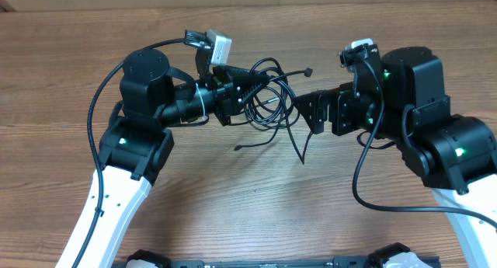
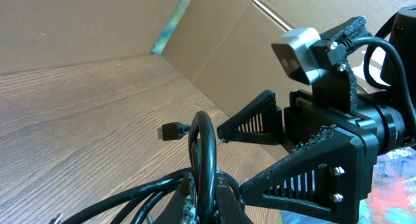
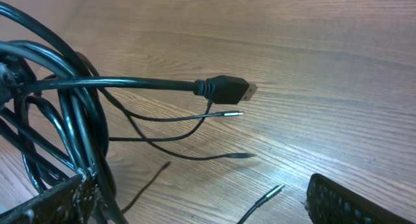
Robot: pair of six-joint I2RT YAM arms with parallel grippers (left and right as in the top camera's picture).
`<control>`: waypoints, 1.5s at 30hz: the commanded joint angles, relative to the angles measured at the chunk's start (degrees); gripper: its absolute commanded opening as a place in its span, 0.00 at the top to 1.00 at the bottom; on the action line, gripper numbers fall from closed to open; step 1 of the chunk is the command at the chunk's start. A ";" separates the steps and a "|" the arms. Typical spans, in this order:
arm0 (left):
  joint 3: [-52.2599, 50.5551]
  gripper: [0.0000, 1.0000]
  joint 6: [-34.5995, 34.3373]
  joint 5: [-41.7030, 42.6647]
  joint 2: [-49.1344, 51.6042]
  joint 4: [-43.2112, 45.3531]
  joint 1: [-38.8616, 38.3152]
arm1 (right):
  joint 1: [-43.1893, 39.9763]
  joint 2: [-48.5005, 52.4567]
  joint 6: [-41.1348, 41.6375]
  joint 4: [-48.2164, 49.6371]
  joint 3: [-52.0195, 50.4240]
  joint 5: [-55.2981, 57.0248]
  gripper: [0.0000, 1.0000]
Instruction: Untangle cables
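- Grips the cables [image 1: 272, 105] in the left pincer [image 1: 256, 83], clamped on a looped bundle over the middle of the table [image 1: 233, 190].
- Holds the right pincer [image 1: 313, 113] wide, just beside the bundle's right edge.
- Shows thin loose ends and a USB plug [image 3: 226, 89] sticking out of the bundle.

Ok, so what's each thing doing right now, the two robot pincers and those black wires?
thin black cables, tangled in a bundle of loops, thin ends loose in the air
black USB plug, not plugged into anything, sticking out of the bundle
left black robot pincer, shut on the thin black cables
right black robot pincer, open, beside the bundle
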 commanded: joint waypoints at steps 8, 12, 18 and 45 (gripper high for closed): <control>0.55 0.96 0.92 -1.01 -0.72 0.55 0.20 | 0.15 0.55 0.48 -0.20 1.51 3.23 0.00; 0.55 0.96 0.83 -1.70 -0.72 0.57 0.20 | 0.15 0.55 1.95 0.57 1.51 5.97 0.00; 0.55 0.96 0.83 -4.31 -0.72 0.11 0.20 | 0.17 0.52 -1.75 1.70 1.51 -1.25 0.00; 0.55 0.96 -8.24 -10.43 -0.72 -0.04 -3.34 | 0.15 4.13 -2.58 4.46 1.51 5.18 0.00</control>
